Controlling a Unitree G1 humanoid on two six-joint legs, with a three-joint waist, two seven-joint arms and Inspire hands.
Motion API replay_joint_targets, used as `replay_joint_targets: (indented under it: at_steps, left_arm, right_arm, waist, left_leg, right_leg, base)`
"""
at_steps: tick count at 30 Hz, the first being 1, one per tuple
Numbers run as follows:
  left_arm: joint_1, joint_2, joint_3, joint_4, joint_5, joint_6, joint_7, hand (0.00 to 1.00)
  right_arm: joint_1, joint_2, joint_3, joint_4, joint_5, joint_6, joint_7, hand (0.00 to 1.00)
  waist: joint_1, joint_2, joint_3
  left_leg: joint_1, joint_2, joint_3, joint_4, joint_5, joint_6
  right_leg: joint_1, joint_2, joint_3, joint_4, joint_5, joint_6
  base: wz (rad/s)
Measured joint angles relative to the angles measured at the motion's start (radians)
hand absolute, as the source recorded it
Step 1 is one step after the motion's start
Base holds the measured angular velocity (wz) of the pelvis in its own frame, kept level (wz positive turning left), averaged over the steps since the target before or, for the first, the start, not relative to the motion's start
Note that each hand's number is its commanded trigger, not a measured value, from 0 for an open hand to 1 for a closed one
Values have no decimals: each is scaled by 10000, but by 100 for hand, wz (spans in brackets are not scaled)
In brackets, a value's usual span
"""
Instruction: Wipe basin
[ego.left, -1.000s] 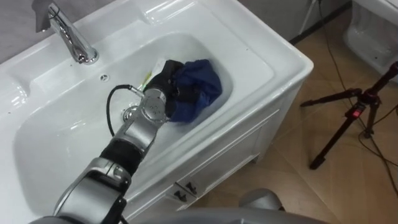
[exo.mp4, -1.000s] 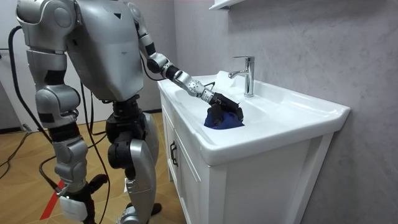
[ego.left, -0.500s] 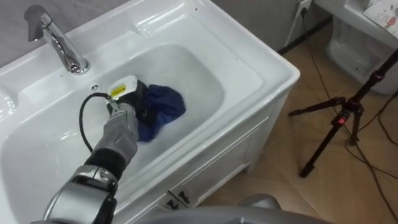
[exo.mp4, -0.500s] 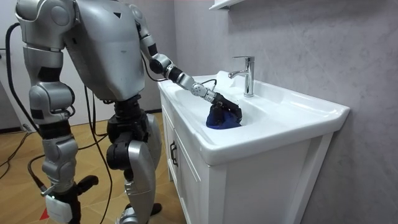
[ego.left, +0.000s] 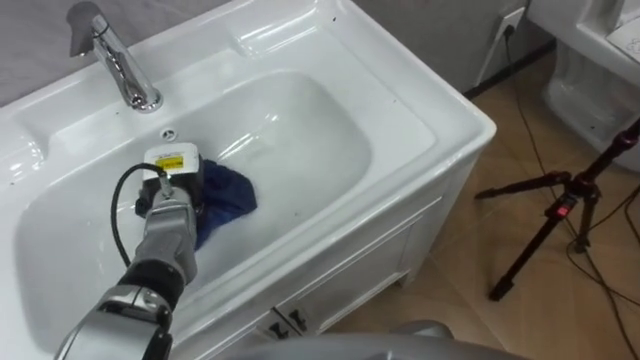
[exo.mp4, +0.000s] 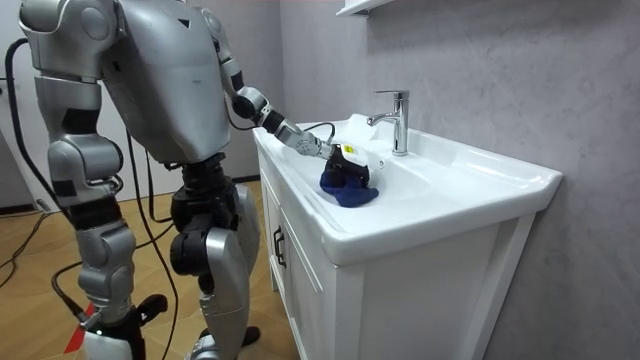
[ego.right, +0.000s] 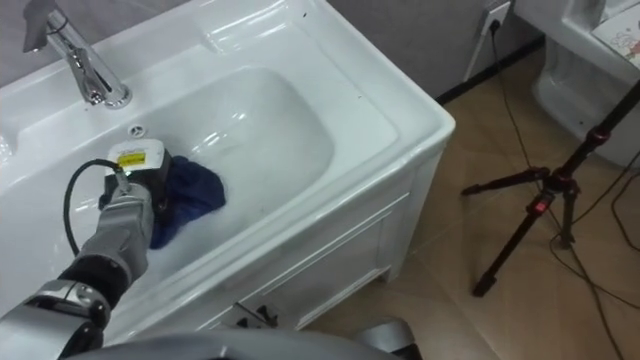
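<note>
The robot stands at the white cabinet (ego.left: 350, 270) under the basin (ego.left: 410, 100). Its left hand (ego.left: 172, 192) lies in the near left of the bowl on a bunched blue cloth (ego.left: 228, 197), touching it; I cannot tell whether it grips or only presses. The right hand (exo.mp4: 103, 342) hangs by its side, open. Farther back, the chrome faucet (ego.left: 118, 62) stands on the rim. A black tripod (ego.left: 560, 215) stands on the floor to the right.

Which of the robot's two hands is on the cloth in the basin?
The left hand, resting on the blue cloth in the basin below the faucet; the right arm hangs at the robot's side.
</note>
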Motion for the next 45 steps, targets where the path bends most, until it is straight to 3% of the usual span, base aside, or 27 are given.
replay_joint_targets:
  at_steps: [3, 6, 11, 19, 26, 32, 39, 45]
  left_arm:
    - [263, -12, 120, 19, 446, -1, 431, 100]
    - [607, 1, 707, -58, 700, 33, 1097, 100]
    - [1272, 185, 1181, -266, 1396, 340, 1834, 100]
    - [1584, 283, 1512, -280, 1789, 431, 2260, 100]
    - [1603, 290, 1549, -278, 1799, 311, 2660, 100]
    - [1790, 290, 1548, -274, 1787, 256, 2994, 100]
    - [1762, 290, 1548, -293, 1788, 247, 2998, 100]
    - [1647, 291, 1548, -307, 1786, 235, 2961, 100]
  right_arm:
    - [-34, 0, -149, -52, -21, -3, -133, 0]
    - [-81, -6, -218, -70, -92, -2, -222, 0]
    - [-197, -46, -241, -106, -227, -3, -263, 0]
    - [-547, -161, -620, -88, -488, -4, -227, 0]
    - [-886, -238, -1011, -93, -492, -107, -553, 0]
    - [-1165, -381, -1009, -94, -500, -334, -565, 0]
    - [-1142, -403, -1003, -75, -470, -358, -554, 0]
    - [-1102, -401, -1004, 116, -227, -683, -688, 0]
  waist:
    - [232, -25, -13]
    - [480, -51, -47]
    - [915, -103, -204]
    - [1285, 197, -209]
    - [1762, 387, -225]
    - [1820, 541, -232]
    - [1813, 546, -227]
    - [1782, 488, -198]
  left_leg:
    - [-6, 8, -7, 0, 0, 0]
    - [-38, 6, -54, -5, 0, 0]
    - [-114, 5, -345, -1, 7, -13]
    - [-295, -4, -841, 22, 58, -86]
    - [-291, 9, -1084, 12, 77, -108]
    - [-286, 8, -1141, 3, 77, -108]
    - [-263, 9, -1244, -28, 80, -113]
    - [-216, 6, -1238, -41, 80, -114]
  right_leg:
    - [-5, 5, 0, -17, 4, -8]
    - [-62, 4, -49, -144, 16, -16]
    - [49, -2, -307, -155, 29, -36]
    - [151, -24, -758, -314, 43, -71]
    - [145, 3, -862, -312, 52, -110]
    - [158, 6, -913, -324, 43, -125]
    - [189, 8, -980, -317, 33, -139]
    - [211, -5, -991, -311, 32, -137]
  base:
    - [-1]
    - [4]
    - [13]
    - [15]
    - [1]
    - [0]
    - [2]
    - [1]
